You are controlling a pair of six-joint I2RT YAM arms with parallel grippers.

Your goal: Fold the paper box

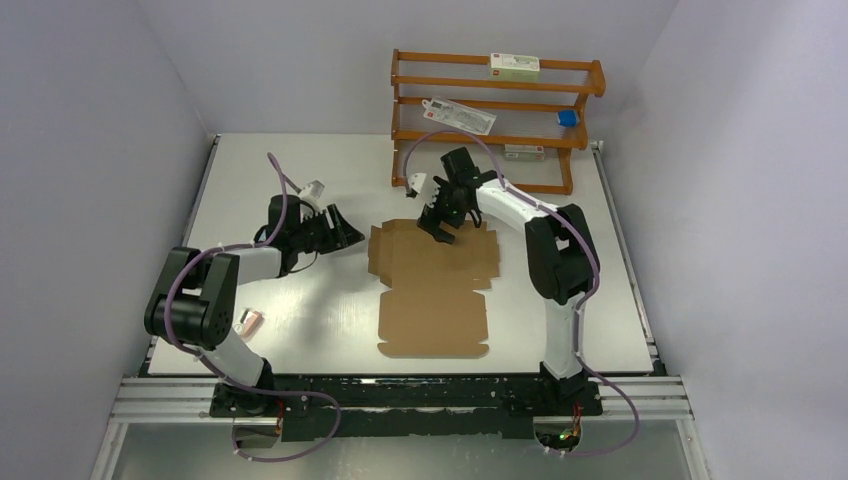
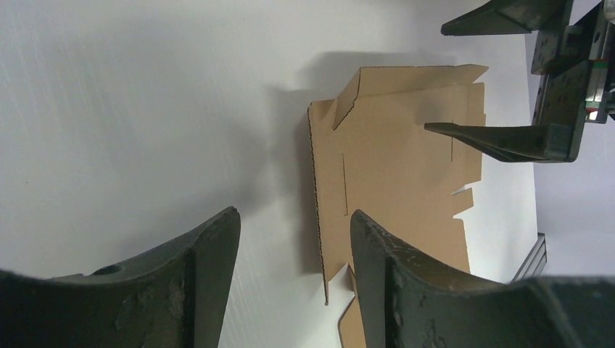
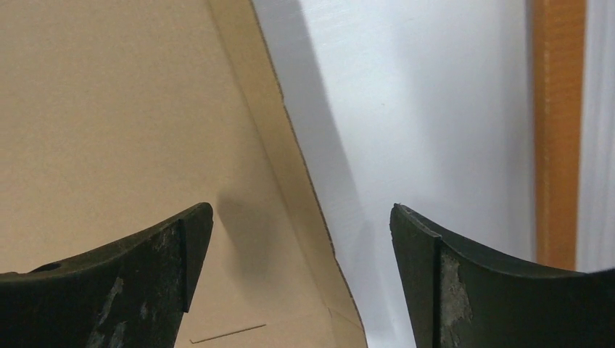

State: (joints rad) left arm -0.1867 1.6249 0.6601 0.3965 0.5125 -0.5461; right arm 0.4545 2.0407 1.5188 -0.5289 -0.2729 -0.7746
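Overhead view: the paper box (image 1: 435, 300) lies opened out as a brown cardboard sheet at the middle of the white surface (image 1: 300, 180), with flaps and tabs at its far end and a plain panel toward the arm bases. The left gripper (image 1: 348, 236) sits low just beside the sheet's far left corner, apart from it. The right gripper (image 1: 440, 226) is over the sheet's far edge; contact with the cardboard cannot be determined, as the gripper body masks its tips. A wooden rack (image 1: 495, 90) at the far edge carries white cartons (image 1: 514, 66) and a blue item (image 1: 567, 118). A pink item (image 1: 250, 321) lies just beside the left arm's elbow, too small to identify. Left wrist view: the two fingers (image 2: 181, 290) stand apart with bare surface and part of the sheet showing between them, holding nothing; their bases are cut off by the lower edge. The sheet lies beyond, one corner flap tilted up, its near end hidden behind one finger. The other arm's fingers appear at upper right, spread, the lower one over the cardboard and the upper one cropped. Right wrist view: both fingers (image 3: 145, 275) are spread wide, nothing gripped. Cardboard fills the left half, with a narrow strip angled up along its edge. White surface shows between the tips, and an orange rack post runs down the right, blurred.
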